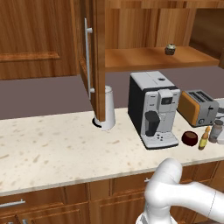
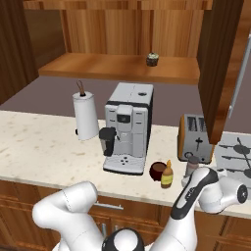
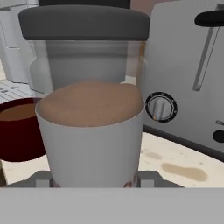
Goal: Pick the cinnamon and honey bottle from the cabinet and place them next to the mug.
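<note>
The slim grey cinnamon shaker (image 3: 89, 127) with brown powder inside fills the hand view, standing on the speckled stone counter (image 1: 52, 144). The gripper (image 3: 94, 181) has one dark finger on each side of it, holding it. The small amber honey bottle (image 2: 167, 175) stands beside the round dark red mug (image 2: 158, 170), near the silver toaster (image 2: 195, 139).

The scene is lit evenly and fairly brightly by soft, diffuse light with no single source to be made out, and no glare or blown-out areas are seen. No shadows are seen on the counter (image 1: 52, 144), and the cabinet (image 1: 131, 26) interior is rendered darker toward its sides. All views are rendered sharply, without blur or edge distortion.
</note>
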Robot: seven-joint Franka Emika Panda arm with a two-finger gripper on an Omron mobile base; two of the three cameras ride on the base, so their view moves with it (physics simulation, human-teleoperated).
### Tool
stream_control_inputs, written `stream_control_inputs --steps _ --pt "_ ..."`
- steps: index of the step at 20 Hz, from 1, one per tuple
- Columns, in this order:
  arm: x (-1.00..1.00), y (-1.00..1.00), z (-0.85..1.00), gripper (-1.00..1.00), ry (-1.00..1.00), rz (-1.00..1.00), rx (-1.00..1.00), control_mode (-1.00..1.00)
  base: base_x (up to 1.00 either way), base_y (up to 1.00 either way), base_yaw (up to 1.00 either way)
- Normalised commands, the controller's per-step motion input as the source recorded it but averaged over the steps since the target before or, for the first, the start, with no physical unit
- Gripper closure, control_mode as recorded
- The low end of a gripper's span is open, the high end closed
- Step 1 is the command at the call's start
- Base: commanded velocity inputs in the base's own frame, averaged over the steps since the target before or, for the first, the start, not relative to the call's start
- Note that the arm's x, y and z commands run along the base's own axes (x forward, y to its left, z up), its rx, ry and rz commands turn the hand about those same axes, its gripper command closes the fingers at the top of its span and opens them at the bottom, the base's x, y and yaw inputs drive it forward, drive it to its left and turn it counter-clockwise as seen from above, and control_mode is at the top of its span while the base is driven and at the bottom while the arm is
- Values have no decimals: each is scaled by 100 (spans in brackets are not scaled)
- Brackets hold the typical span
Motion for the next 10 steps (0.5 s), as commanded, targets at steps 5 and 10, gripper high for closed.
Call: stream_control_inputs --steps 5,10 --pt "-9 12 -4 100 -1 1 0 -100 0 0 0" --pt "-15 17 0 100 -4 5 0 -100 0 0 0"
